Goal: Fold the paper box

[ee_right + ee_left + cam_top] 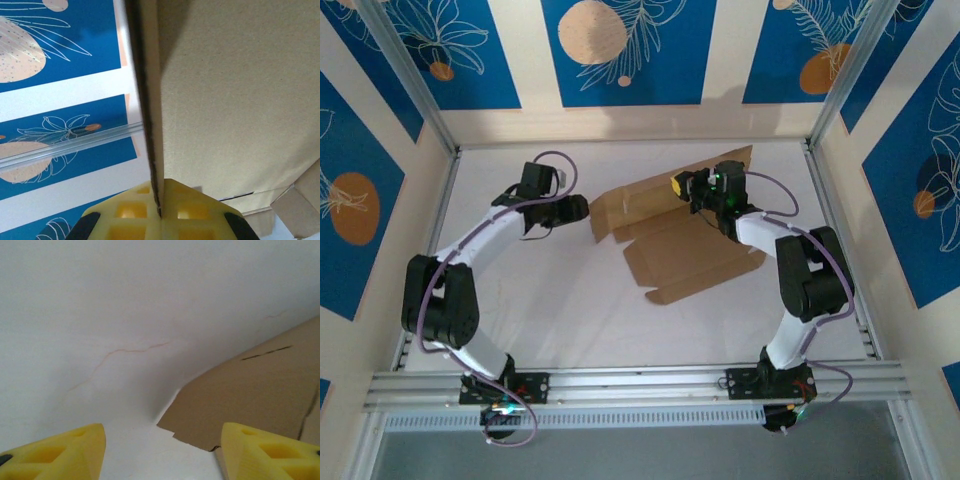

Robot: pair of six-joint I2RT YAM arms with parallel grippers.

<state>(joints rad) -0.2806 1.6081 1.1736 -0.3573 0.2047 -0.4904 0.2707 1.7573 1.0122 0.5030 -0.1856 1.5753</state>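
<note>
The plain brown cardboard paper box [685, 255] lies toward the right edge of the white table [550, 310]. The left gripper [582, 210], jaws wide, sits just beside the box's left flap. Farther back, the right gripper [705, 190] pinches the box's raised far panel.

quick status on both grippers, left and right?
Left gripper: open, holding nothing; an edge of the paper box lies just ahead.
Right gripper: closed on the edge of a raised paper box panel.
</note>
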